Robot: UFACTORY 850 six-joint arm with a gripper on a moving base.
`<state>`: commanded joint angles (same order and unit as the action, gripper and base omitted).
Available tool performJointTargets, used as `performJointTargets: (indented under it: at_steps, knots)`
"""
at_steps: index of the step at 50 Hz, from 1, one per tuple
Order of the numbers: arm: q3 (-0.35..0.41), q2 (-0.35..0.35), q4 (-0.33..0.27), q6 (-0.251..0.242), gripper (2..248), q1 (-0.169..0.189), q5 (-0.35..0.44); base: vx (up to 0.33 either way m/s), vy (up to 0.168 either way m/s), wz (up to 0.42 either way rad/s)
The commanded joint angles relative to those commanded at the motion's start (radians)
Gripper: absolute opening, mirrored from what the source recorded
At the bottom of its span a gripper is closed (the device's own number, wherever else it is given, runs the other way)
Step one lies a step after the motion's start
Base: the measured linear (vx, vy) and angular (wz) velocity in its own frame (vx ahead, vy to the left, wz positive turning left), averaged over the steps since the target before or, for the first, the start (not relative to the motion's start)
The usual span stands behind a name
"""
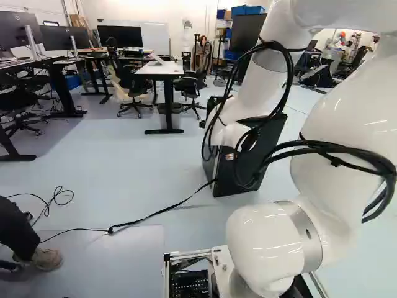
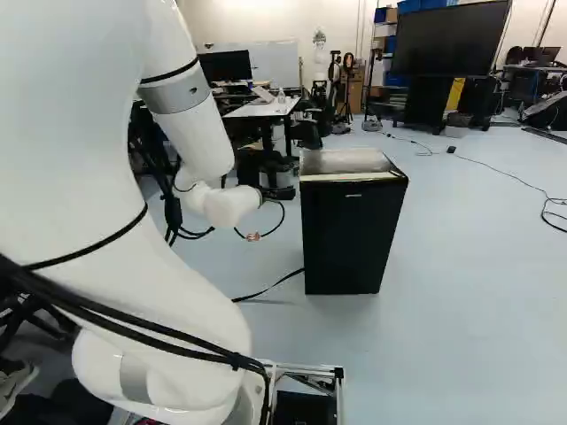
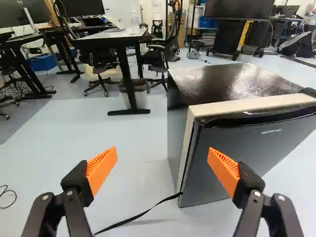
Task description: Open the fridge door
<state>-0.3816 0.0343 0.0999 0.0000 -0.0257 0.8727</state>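
Observation:
The small black fridge point(image 2: 351, 235) stands on the floor ahead of the arm, its door shut. In the right base view the gripper point(image 2: 279, 193) is a dark shape at the wrist's end, left of the fridge top. By the wrist view the gripper point(image 3: 162, 170) is open, nothing between its orange pads. One finger lies in front of the fridge door point(image 3: 247, 153) as seen there, the other over bare floor beside the fridge. The door's near side edge runs between them, farther ahead. Neither pad touches the door.
A black strap point(image 3: 143, 213) trails over the floor from the fridge's foot. Beyond stand a white table point(image 1: 160, 69) and office chairs. Near the base, a person's leg and shoe point(image 1: 46, 259) show at the left.

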Motion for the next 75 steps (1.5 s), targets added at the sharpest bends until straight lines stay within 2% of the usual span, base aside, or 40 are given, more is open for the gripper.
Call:
performJointTargets:
  at_steps: [14, 32, 57, 75]
  knots:
    - [-0.016, 0.015, 0.074, 0.0, 247, -0.046, 0.0, 0.0, 0.0, 0.0]
    - [-0.037, 0.039, 0.207, 0.0, 247, -0.105, 0.0, 0.0, 0.0, 0.0]
    - [-0.099, 0.155, 0.412, 0.0, 247, -0.174, 0.009, 0.0, 0.0, 0.0]
    - [-0.16, 0.252, 0.577, 0.0, 247, -0.202, 0.091, 0.0, 0.0, 0.0]
